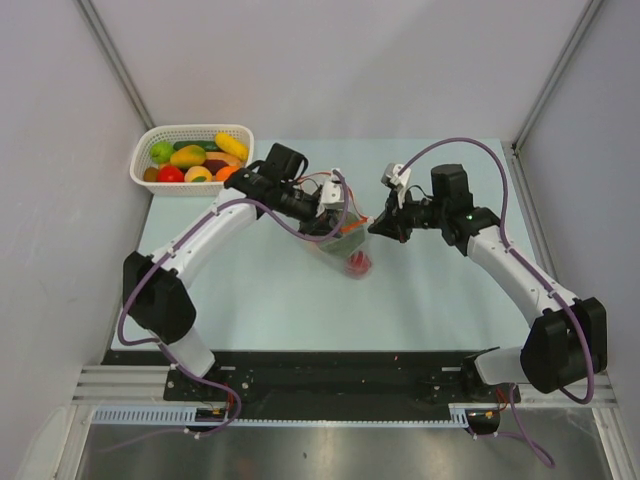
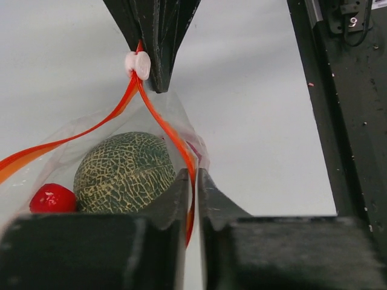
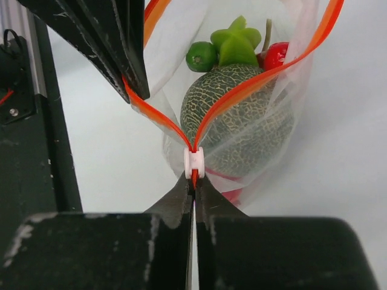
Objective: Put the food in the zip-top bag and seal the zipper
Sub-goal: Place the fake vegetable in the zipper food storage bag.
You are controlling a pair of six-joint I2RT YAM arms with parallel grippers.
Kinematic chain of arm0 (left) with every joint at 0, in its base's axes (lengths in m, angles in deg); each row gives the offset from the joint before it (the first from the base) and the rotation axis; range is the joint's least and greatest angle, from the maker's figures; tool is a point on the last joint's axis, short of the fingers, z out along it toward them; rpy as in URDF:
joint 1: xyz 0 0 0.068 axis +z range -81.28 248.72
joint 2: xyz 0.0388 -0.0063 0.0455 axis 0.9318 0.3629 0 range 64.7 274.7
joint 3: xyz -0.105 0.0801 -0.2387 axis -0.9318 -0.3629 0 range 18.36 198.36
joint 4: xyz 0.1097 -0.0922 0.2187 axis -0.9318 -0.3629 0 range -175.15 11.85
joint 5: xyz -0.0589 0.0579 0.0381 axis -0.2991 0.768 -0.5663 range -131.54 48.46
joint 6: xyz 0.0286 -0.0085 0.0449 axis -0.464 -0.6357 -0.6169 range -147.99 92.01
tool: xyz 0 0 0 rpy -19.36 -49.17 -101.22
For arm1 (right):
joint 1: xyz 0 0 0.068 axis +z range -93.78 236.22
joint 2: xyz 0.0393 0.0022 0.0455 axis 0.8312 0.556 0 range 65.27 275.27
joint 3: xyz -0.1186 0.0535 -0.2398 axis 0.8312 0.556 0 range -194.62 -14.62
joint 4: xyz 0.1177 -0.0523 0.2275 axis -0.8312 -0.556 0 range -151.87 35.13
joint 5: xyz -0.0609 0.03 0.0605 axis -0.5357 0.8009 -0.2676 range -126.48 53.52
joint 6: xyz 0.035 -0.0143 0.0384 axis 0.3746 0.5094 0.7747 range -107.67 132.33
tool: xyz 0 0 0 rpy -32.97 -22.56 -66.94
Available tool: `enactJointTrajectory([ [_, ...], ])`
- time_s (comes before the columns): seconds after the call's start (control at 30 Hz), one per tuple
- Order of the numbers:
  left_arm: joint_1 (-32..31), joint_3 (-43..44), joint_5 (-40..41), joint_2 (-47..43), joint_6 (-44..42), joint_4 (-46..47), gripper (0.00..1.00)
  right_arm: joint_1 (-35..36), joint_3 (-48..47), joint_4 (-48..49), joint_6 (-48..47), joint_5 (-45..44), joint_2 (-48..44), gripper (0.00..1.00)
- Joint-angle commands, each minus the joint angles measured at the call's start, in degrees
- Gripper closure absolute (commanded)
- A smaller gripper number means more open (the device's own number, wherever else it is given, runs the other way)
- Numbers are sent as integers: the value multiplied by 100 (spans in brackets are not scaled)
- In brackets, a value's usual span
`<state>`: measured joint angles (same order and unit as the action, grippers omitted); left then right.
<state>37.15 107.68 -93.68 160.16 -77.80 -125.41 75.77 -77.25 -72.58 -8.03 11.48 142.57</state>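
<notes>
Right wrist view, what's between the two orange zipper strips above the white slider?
A netted green melon inside the zip-top bag fills the gap in the zipper, green pieces and a red one behind it; the right wrist view shows this.

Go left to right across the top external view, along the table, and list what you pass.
First the white basket of toy fruit, → left gripper → zip-top bag, held between the two grippers → right gripper.
</notes>
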Motion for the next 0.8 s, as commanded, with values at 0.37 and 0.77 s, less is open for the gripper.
enactJointTrajectory([
  [0.37, 73, 145, 442, -731, -1277, 748, 1, 224, 23, 418, -346, -208, -338, 100],
  [0.77, -420, 1157, -552, 253, -548, 614, 54, 321, 155, 611, -346, -402, -549, 100],
])
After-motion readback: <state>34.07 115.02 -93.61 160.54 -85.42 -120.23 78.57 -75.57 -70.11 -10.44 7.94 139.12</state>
